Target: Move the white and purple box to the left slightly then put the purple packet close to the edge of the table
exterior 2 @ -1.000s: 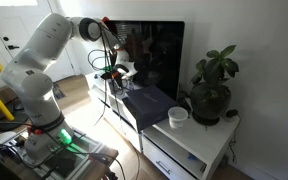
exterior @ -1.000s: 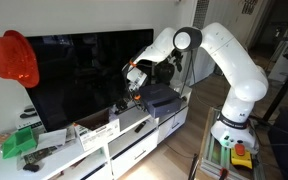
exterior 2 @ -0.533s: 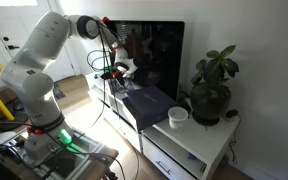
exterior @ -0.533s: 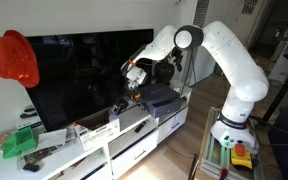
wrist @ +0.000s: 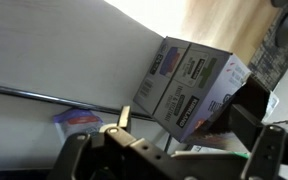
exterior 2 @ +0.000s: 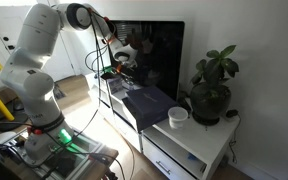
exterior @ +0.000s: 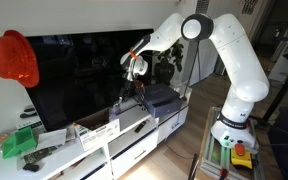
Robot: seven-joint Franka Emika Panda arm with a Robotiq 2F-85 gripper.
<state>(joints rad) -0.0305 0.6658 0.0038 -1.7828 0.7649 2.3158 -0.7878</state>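
Claw [wrist: 172,152] hangs wide open above the desk [wrist: 54,50], nothing between my fingers. In the wrist view the white and purple box [wrist: 189,85] sits just ahead. The purple packet [wrist: 76,117] lies flat on the desk nearby, not touching it.

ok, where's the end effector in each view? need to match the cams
In an exterior view: end effector sits left of centre in the upper half, in front of the TV, above the table.
In an exterior view: it is upper left of centre, above the table.
Wrist view: along the bottom edge, open.
Shared landmark: the white table top, seen in all three.
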